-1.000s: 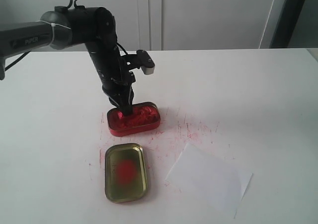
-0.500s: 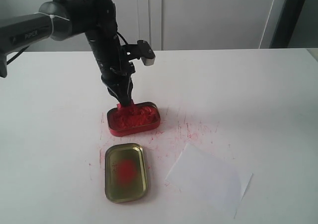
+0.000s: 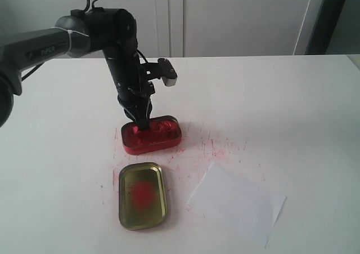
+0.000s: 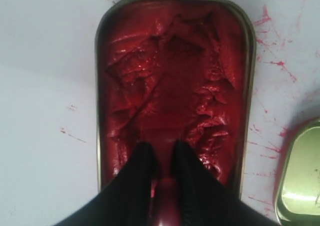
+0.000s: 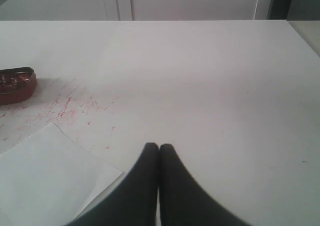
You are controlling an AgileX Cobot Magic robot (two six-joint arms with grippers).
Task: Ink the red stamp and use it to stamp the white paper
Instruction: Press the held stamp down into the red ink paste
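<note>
The left claw (image 4: 162, 148) was clamped on the small red plastic stamp (image 4: 164, 206); light, rigid, likely ink-slick, best pinched at its knob. The right claw (image 5: 159, 148) sat closed.

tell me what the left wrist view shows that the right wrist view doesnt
Only the left wrist view: the left gripper closed on the small red plastic stamp, down at the crumbly red ink, plus an edge of the gold-coloured tin lid.
Only the right wrist view: the thin white rectangular paper, the shut right gripper, and the white cupboard doors behind the table.
Both: the red rectangular metal tin and the white table flecked with red.
</note>
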